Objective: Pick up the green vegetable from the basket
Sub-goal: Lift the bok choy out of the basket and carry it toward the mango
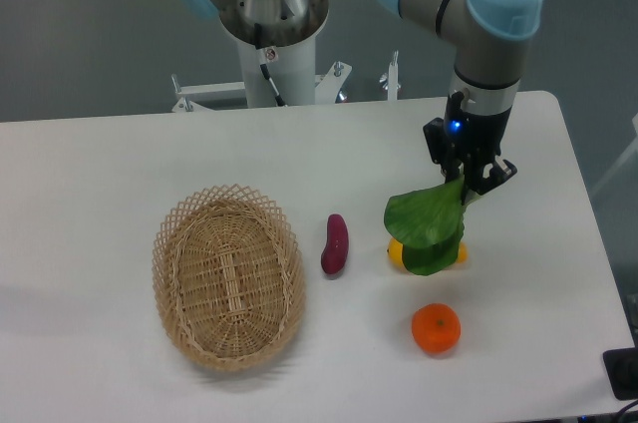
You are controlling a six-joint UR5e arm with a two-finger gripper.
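the gripper [467,184] hangs over the right half of the white table [100,174], its fingers clenched on the stalk end of the green vegetable [426,228]. the stalk itself is hidden between the dark fingers, so only the broad floppy leaves show, drooping down and to the left below the claw. the vegetable is up in the air, well apart from the basket [228,276], which sits on the left-centre of the table with nothing visible inside its woven bowl.

the hanging leaves cover most of the yellow mango [396,253] lying on the table behind them; only a small yellow bit peeks out at the left edge of the leaves and a sliver at the right. whether the leaf tips touch the mango cannot be told from this angle.

a purple sweet potato [335,242] lies on the table between the basket and the leaves, near neither closely. an orange [437,329] sits below the vegetable, towards the front edge, apart from everything else.

the arm's upper joints are cut off by the top of the picture, and a dark object at the lower right corner is mostly out of view and too clipped to identify
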